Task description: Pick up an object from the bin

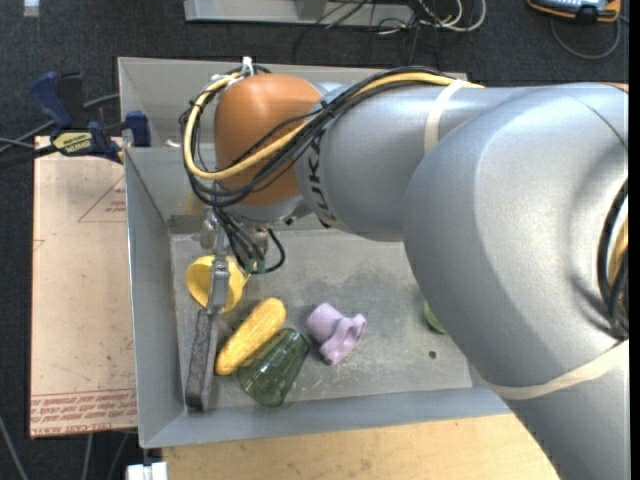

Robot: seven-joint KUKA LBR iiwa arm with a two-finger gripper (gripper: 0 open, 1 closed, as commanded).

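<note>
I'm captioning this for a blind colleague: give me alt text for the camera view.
The arm's gripper hangs over a yellow round piece at the left of the grey bin; nearby lie a corn cob, a green translucent piece and a lilac piece.

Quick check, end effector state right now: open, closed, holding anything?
End effector: cannot be told; it hangs over a yellow disc-like thing near the left wall of the bin.
</note>
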